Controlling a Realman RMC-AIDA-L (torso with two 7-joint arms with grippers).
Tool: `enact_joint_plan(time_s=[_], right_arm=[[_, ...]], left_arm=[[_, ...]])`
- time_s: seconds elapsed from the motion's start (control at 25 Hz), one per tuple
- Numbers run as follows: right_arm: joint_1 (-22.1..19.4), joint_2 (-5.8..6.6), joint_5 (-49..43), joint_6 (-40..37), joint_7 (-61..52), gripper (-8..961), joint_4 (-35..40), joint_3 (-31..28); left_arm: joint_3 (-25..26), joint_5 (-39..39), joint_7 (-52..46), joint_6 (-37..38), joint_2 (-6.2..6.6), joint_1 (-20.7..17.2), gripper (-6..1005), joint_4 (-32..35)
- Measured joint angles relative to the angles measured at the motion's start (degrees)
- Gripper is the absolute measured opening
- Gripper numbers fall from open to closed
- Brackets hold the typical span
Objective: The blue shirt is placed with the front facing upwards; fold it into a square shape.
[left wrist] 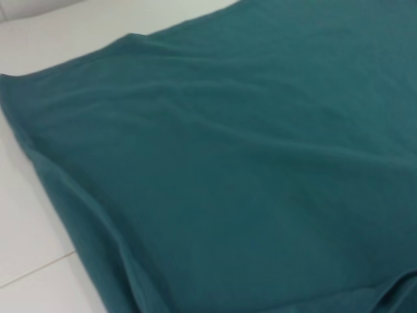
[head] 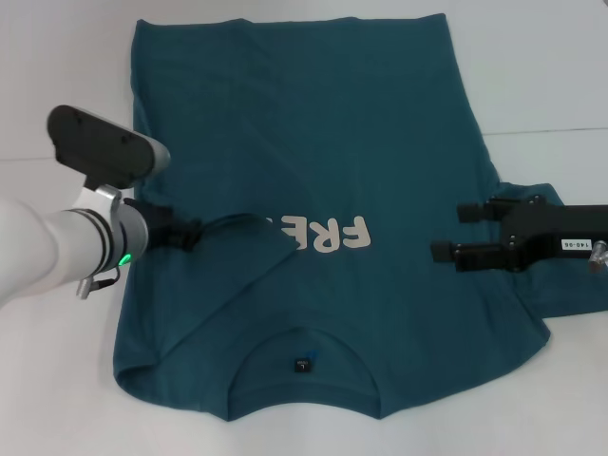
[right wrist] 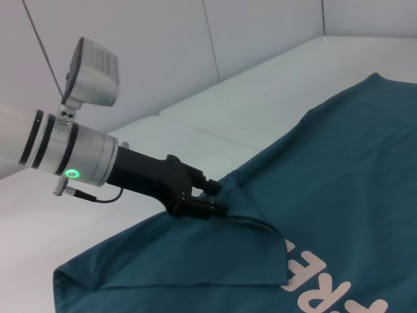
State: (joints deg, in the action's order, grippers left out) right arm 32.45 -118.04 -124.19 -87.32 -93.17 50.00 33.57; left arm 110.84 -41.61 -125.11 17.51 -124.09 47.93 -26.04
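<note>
The blue shirt (head: 380,142) lies spread on the table (head: 551,66), collar at 6 o'clock. Step in hand: first side fold. The left gripper (head: 190,233), at 9 o'clock, is part open at the folded-in shirt edge. The right gripper (head: 454,233), at 3 o'clock, is released over the shirt's side. Next move likely requires carrying the edge farther inward.

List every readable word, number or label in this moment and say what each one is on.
"FRE": cream chest print on the blue shirt, partly covered by a fold.
"140-06", roughly: white sticker on the right gripper; blurred, uncertain.
Collar tag: too small to read.
Left gripper: no text visible.
</note>
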Motion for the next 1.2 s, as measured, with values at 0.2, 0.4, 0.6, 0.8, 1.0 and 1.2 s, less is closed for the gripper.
enact_joint_plan(time_s=[0.2, 0.4, 0.6, 0.8, 1.0, 1.2], right_arm=[[-0.02, 0.07, 0.0, 0.22, 0.0, 916, 0.0, 0.5], [-0.3, 0.14, 0.0, 1.03, 0.0, 916, 0.0, 0.54], [-0.53, 0.19, 0.0, 1.2, 0.0, 916, 0.0, 0.55], [-0.55, 0.18, 0.0, 1.32, 0.0, 916, -0.02, 0.79], [-0.49, 0.18, 0.0, 1.37, 0.0, 916, -0.06, 1.28], [-0.35, 0.02, 0.0, 1.5, 0.0, 916, -0.09, 1.32]], left_arm=[[0.27, 0.34, 0.02, -0.07, 0.25, 0.9, 477, 1.25], [-0.2, 0.1, -0.09, 0.65, -0.32, -2.39, 293, -3.59], [0.45, -0.22, -0.82, 3.42, -0.09, -3.45, 363, -4.71], [0.3, 0.24, -0.84, 3.41, -0.09, -3.33, 481, -3.78], [0.24, 0.28, -0.86, 3.1, -0.09, -3.46, 597, -3.63], [0.02, 0.31, -0.3, 1.35, 0.0, -2.28, 638, -1.6]])
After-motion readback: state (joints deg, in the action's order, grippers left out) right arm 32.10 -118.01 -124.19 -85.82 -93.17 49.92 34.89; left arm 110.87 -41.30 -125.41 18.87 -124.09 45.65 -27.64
